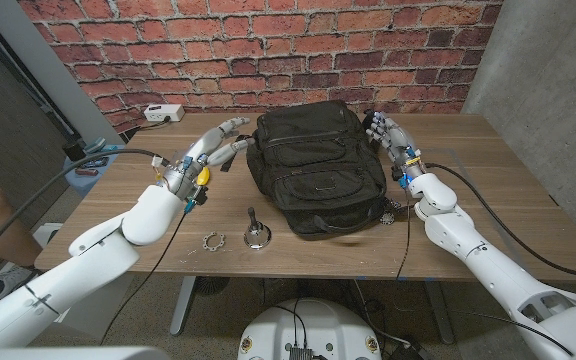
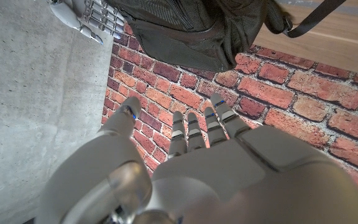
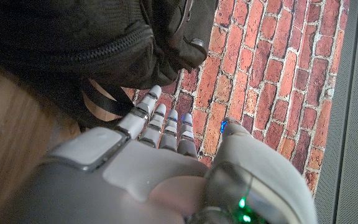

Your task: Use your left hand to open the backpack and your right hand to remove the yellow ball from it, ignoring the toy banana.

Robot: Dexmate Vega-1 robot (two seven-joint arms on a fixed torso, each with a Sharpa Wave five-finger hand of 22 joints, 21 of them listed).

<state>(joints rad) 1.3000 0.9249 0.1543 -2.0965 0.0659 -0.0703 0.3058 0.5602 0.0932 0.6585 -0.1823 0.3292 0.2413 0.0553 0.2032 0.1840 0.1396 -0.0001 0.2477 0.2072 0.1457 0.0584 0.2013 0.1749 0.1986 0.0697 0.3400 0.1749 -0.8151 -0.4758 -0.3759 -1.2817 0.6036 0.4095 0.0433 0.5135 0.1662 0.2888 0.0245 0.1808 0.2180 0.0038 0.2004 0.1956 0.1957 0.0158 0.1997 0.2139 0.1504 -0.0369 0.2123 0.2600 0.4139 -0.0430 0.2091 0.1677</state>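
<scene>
Backpack: the black backpack (image 1: 313, 165) lies closed on the wooden bench (image 1: 508, 190), near the middle and toward the brick wall (image 1: 268, 50), between the two arms. Its zippers look shut in the head view.
Yellow ball: I cannot see it; the closed backpack hides whatever is inside.
Left robot hand: the left robot hand (image 1: 218, 145) is released, holding nothing, fingers stretched out and apart, just beside the backpack's left side. Whether the fingertips touch the fabric I cannot tell. The left wrist view shows its fingers (image 2: 197, 127) extended toward the wall, the backpack (image 2: 191, 28) beyond them.
Right robot hand: the right robot hand (image 1: 390, 135) is also released and holds nothing, fingers straight, close against the backpack's right upper corner. In the right wrist view the fingers (image 3: 160, 121) reach next to a dark strap (image 3: 104, 99).
Other items: a small metal bell (image 1: 257, 235) and a toothed metal ring (image 1: 214, 241) lie on the bench in front of the backpack, apart from both robot hands.
Edge: a white power strip (image 1: 163, 113) sits at the far left corner.
</scene>
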